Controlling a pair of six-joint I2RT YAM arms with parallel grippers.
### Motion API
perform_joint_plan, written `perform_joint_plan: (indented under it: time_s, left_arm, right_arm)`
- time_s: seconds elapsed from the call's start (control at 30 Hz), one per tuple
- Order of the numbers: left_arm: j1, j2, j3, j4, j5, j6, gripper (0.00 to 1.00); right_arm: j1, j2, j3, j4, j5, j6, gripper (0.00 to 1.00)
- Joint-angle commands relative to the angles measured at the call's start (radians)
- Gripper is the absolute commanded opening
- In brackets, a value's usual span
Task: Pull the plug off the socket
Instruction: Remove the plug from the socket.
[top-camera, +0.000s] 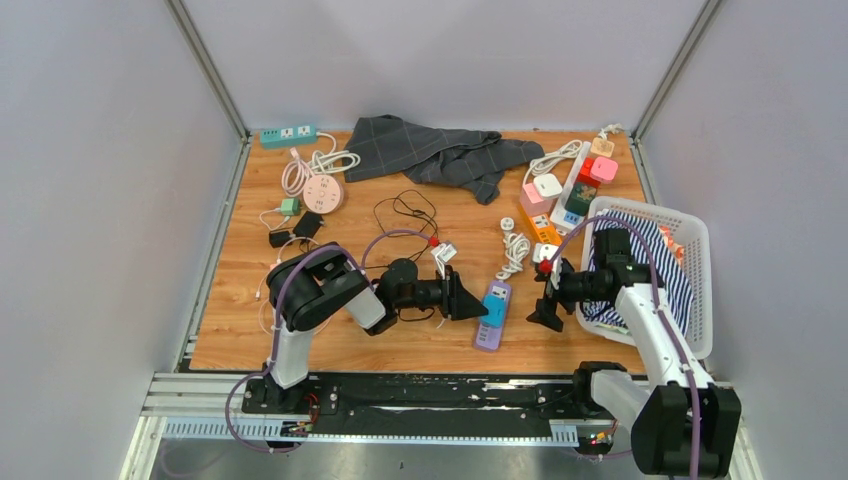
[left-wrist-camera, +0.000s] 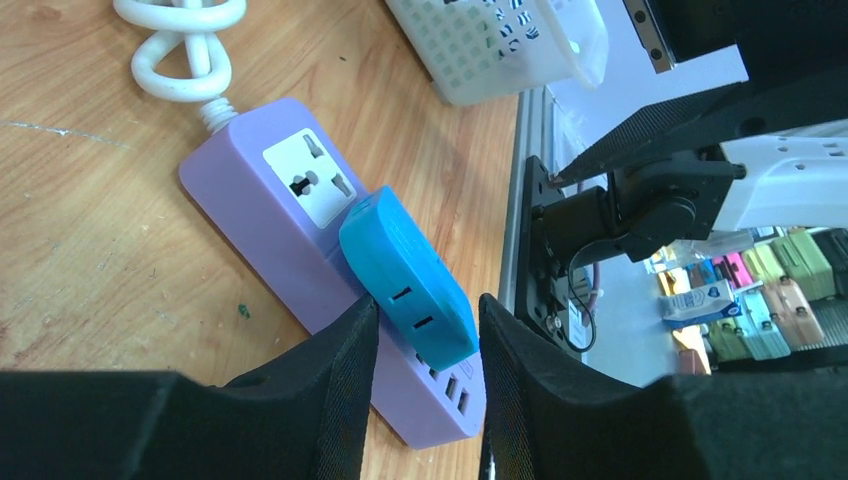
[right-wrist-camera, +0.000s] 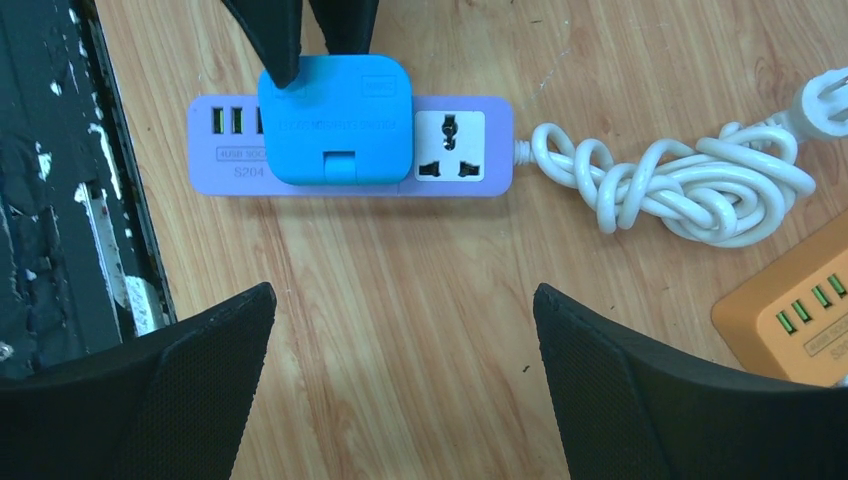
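Here, starting at the left: left pincer (left-wrist-camera: 428, 312) low over the desk (top-camera: 430, 350), fingers apart, straddling the blue plug (left-wrist-camera: 405, 290), close against its flanks yet not visibly clamped. Seated in the purple power strip (left-wrist-camera: 250, 205), that plug, beside the strip's one free socket, between the two arms and near the desk's front edge.

Further right: right pincer (right-wrist-camera: 405, 300) spread wide, holding nothing, hanging just beside the strip and clear of it.

Likely trouble from here: with nothing pinning the light strip down, could lift whole with the plug instead of letting go. Could also slip off, given purchase only near one end of a smooth casing. Might drag the coiled white cord (right-wrist-camera: 680, 180) along, or shove the strip toward the orange one (right-wrist-camera: 800, 320).
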Motion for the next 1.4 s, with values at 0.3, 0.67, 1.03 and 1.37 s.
perform_joint_plan:
  time_s: [0.3, 0.67, 1.03, 1.37]
  left_arm:
    - [-0.012, 0.021, 0.019, 0.093, 0.042, -0.005, 0.4]
    - [-0.023, 0.021, 0.026, 0.105, 0.052, -0.002, 0.41]
    - [-0.036, 0.02, 0.032, 0.124, 0.066, 0.003, 0.43]
    - [-0.05, 0.021, 0.034, 0.14, 0.071, 0.01, 0.45]
  right_arm:
    - [0.093, 0.083, 0.059, 0.05, 0.061, 0.195, 1.0]
    - [0.119, 0.118, 0.091, 0.015, 0.09, 0.196, 1.0]
    - [0.12, 0.119, 0.091, 0.003, 0.071, 0.185, 1.0]
    - [0.119, 0.128, 0.099, -0.015, 0.051, 0.182, 1.0]
